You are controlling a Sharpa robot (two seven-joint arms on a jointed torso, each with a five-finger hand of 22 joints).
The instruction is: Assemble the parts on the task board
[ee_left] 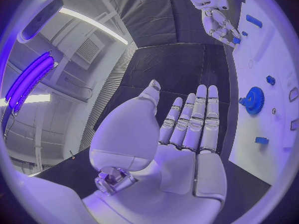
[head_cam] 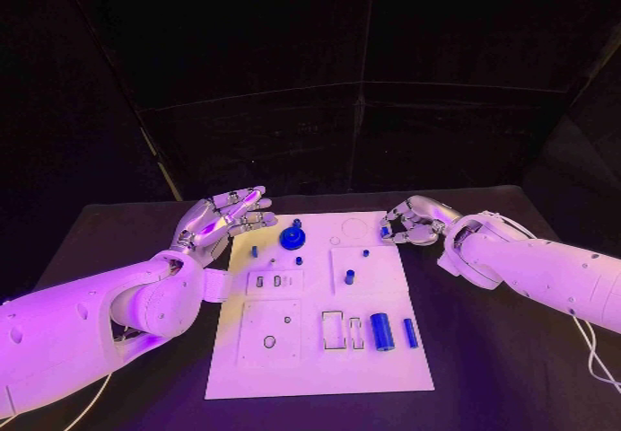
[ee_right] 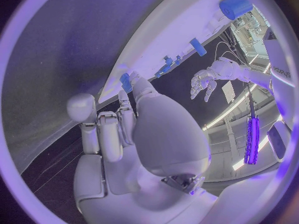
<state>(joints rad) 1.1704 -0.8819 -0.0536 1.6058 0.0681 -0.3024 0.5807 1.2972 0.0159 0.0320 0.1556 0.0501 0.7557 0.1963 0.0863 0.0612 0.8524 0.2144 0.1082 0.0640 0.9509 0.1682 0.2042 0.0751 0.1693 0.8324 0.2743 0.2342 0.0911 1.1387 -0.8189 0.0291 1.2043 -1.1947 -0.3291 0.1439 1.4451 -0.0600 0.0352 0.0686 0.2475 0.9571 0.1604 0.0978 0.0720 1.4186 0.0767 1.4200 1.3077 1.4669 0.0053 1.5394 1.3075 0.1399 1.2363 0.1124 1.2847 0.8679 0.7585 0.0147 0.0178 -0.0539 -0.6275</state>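
Observation:
The white task board (head_cam: 317, 359) lies mid-table. My left hand (head_cam: 227, 220) hovers open by its far left corner, its fingers (ee_left: 196, 117) straight and holding nothing. Just right of it, a blue gear (head_cam: 293, 238) (ee_left: 253, 100) stands on the board. My right hand (head_cam: 412, 223) is curled at the far right edge. Its fingertips (ee_right: 134, 77) are against a small blue part (head_cam: 386, 232) (ee_right: 126, 82); the thumb touches it too, but I cannot tell whether the part is held. A blue cylinder (head_cam: 382, 330) (ee_right: 235, 6) and a slim blue bar (head_cam: 410, 332) lie near the front right.
Small blue pegs (head_cam: 349, 278) (head_cam: 366, 253) (head_cam: 299, 260) stand in the board's far half. Slots and rectangular cut-outs (head_cam: 334, 329) fill its middle and near half. Black table (head_cam: 492, 377) surrounds the board. Dark curtains stand behind.

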